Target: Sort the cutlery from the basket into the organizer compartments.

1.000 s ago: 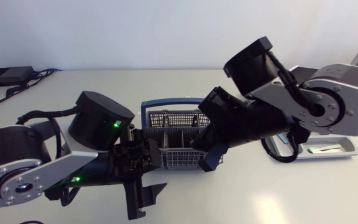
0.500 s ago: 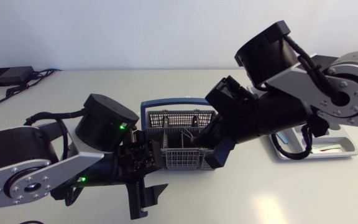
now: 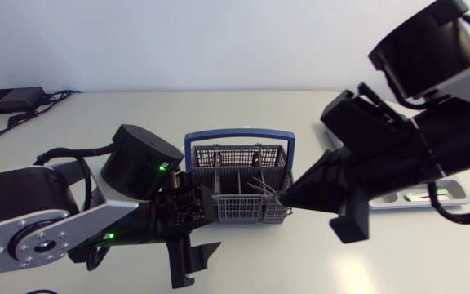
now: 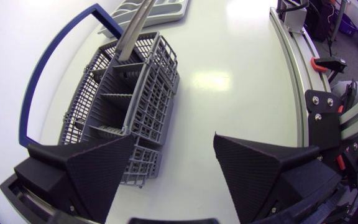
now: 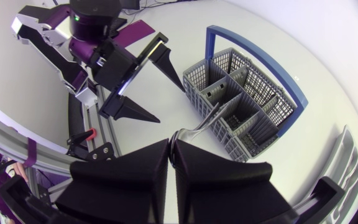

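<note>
Fork pinched at right claw's tips, over the basket's edge; left claw spread beside it.

White table: grey basket mid-table, organizer well apart at right.

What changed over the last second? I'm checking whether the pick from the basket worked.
The right gripper, shut on a silver piece of cutlery, rose out of the basket and drew back toward my right side. The basket and the open left gripper beside it stayed about where they were.
</note>
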Robot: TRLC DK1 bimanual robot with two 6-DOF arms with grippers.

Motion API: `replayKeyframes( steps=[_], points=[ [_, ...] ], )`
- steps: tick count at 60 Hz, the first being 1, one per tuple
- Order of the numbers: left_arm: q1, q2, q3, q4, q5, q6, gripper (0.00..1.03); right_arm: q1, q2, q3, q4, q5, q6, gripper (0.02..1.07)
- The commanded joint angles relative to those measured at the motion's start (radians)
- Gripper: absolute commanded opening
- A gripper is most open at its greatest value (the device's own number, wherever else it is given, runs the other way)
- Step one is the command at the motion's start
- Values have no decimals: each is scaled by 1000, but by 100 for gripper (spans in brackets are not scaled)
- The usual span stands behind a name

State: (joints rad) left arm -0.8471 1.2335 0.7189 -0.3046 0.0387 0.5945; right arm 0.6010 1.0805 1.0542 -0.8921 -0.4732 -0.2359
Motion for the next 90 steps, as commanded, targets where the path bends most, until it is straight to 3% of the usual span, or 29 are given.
replayKeyframes(
  steps=[1, 18, 25, 37, 43, 53, 60, 69, 90],
  points=[
    [-18, 21, 11, 7, -16, -24, 88, -37, -51, 30, -54, -45, -20, 8],
    [8, 18, 33, 7, -30, -25, 88, -280, -129, 40, -266, -162, -146, 8],
    [20, 12, 40, 5, -30, -24, 88, -498, -123, 33, -350, -148, -229, 8],
    [19, 12, 45, 5, -30, -25, 88, -768, -73, -19, -361, -70, -316, 8],
    [19, 9, 42, 5, -30, -24, 88, -836, -57, -59, -306, -13, -313, 8],
    [25, -5, 34, 2, -30, -24, 88, -912, -44, -132, -120, 176, -267, 8],
    [31, -12, 36, 1, -30, -24, 88, -975, 7, -143, -54, 214, -266, 8],
    [31, -14, 27, 2, -30, -24, 88, -1001, 76, -191, 120, 369, -249, 8],
    [59, -51, 4, -8, -28, -12, 88, -1043, 311, -157, 303, 579, -209, 8]
  ],
)
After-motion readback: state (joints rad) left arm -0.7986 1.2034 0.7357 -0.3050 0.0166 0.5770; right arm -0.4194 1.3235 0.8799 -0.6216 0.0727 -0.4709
